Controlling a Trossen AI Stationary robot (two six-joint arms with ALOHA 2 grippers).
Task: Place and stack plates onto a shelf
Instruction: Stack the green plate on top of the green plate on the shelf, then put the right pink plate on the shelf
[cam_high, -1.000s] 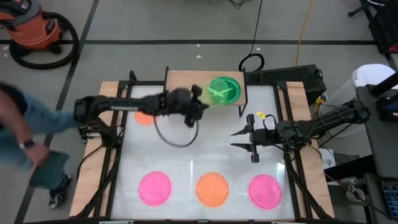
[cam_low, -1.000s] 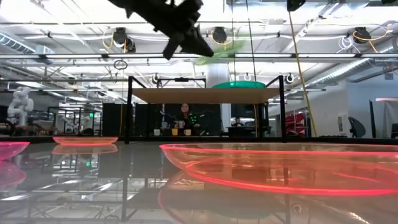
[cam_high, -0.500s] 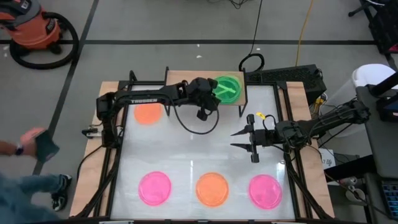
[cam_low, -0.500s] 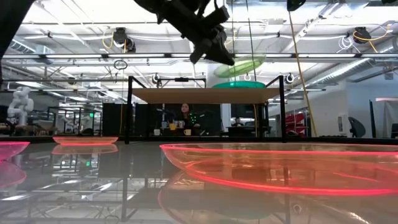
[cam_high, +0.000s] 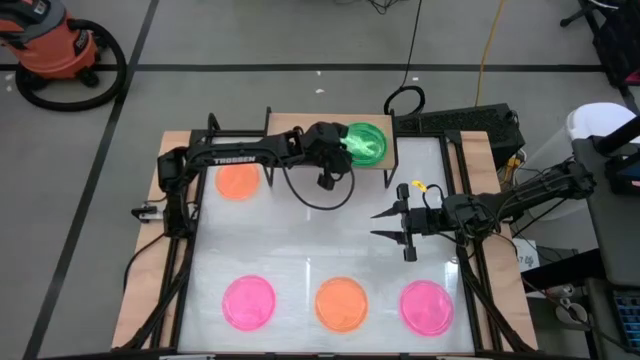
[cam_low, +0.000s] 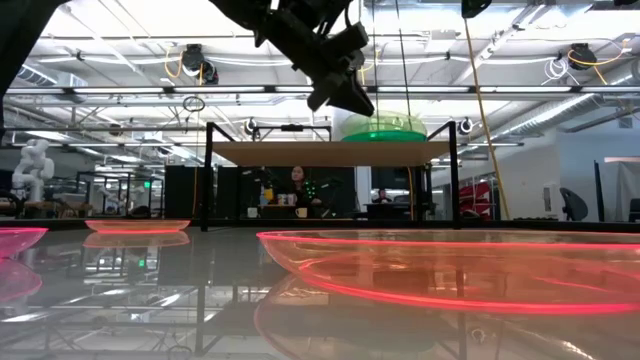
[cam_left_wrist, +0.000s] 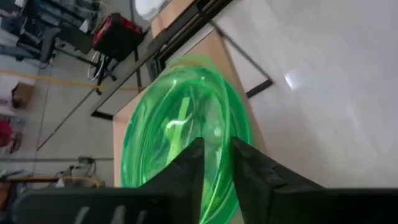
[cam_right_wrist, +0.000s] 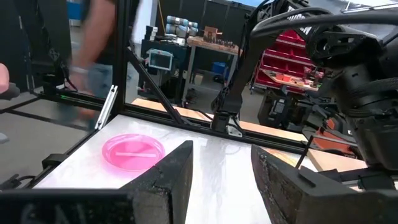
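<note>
We are finding the table's middle (cam_high: 320, 240) lying open between the arms. The left gripper (cam_high: 340, 155) and green plates (cam_high: 365, 143) are crowding the shelf's (cam_high: 290, 128) right half (its left half is lying bare), while three plates (cam_high: 340, 303) are lining the near edge.

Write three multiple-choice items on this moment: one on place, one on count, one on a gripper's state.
1. Where does the green plate lie?
A. on the shelf
B. on the table's near edge
C. on the floor

2. How many pink plates lie on the table?
A. one
B. two
C. four

3. The right gripper is:
A. shut on a plate
B. open, holding nothing
C. out of view

A: the high view shows it on the wood board, left gripper at its rim.
B: two in the near row.
B: fingers spread over bare table.
</note>
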